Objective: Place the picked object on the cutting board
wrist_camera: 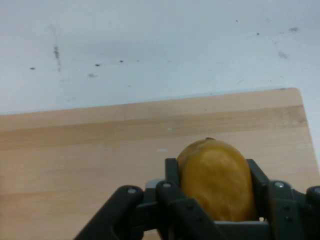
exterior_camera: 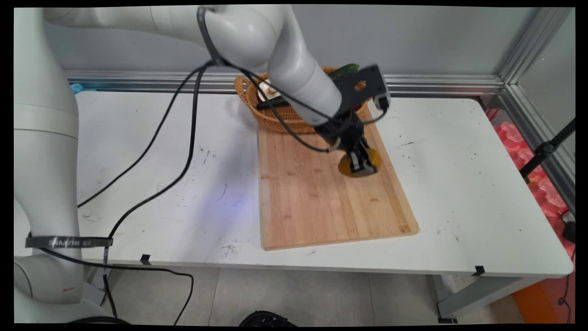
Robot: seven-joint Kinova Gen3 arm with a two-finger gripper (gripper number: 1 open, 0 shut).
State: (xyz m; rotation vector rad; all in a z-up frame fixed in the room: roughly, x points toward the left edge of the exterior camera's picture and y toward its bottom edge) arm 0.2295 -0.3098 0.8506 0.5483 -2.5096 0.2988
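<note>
1. The gripper (exterior_camera: 359, 164) has its fingers (wrist_camera: 172, 172) clamped around a yellow-orange fruit (wrist_camera: 217, 180) low over the cutting board (exterior_camera: 317, 193).
2. A basket (exterior_camera: 275, 120) stands behind.
3. Being round and smooth, the fruit might slip out and roll.

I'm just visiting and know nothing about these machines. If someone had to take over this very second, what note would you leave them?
Pincer: shut on the yellow-orange fruit, one finger on each side, above the wooden cutting board.
Fruit: over the board's far right part; it hangs clear of the wood.
Board: flat on the white table, nothing on it but the basket.
Wicker basket: at the board's far end, partly hidden by the arm; it holds a green vegetable and other items too hidden to name.
Done or left: no job was given, so neither can be stated.
</note>
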